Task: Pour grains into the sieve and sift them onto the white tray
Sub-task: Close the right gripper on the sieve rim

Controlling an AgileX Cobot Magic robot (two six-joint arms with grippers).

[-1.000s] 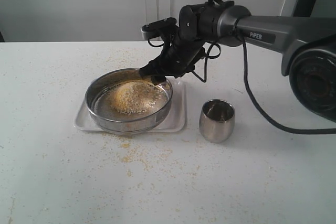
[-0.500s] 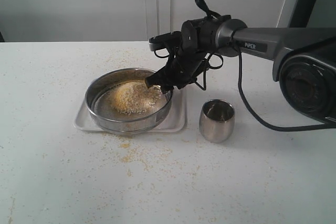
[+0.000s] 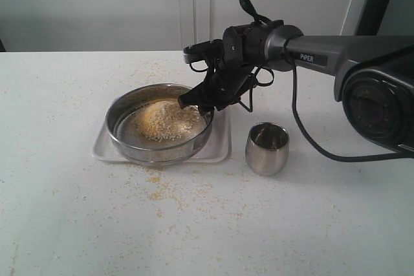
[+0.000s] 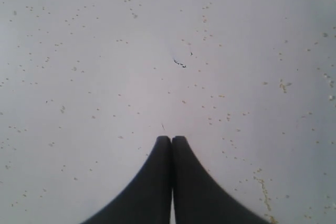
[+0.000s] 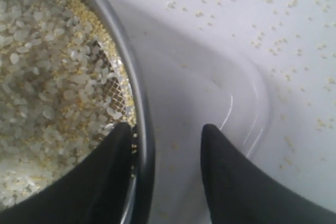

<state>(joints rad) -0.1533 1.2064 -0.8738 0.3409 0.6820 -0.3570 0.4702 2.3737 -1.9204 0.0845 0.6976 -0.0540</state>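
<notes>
The sieve [image 3: 158, 153] sits on the white tray [image 3: 220, 150], holding a mound of mixed yellow and whitish grains [image 3: 165, 121]. My right gripper [image 3: 194, 103] is at the sieve's far right rim. In the right wrist view it [image 5: 168, 132] is open and straddles the steel rim [image 5: 123, 56]: one finger [image 5: 113, 161] is inside over the grains [image 5: 47, 77], the other [image 5: 226, 171] is outside over the tray [image 5: 210, 93]. My left gripper [image 4: 171, 139] is shut and empty over the bare table, and it does not show in the exterior view.
An empty steel cup [image 3: 266, 148] stands upright just right of the tray. Spilled yellow grains [image 3: 162, 189] dot the tabletop in front of the tray and behind it. Scattered grains [image 4: 262, 187] also lie under the left gripper.
The right gripper has come down and slightly right onto the sieve's rim over the last second. In the last half second it barely moved. The sieve, tray and cup stayed put.
</notes>
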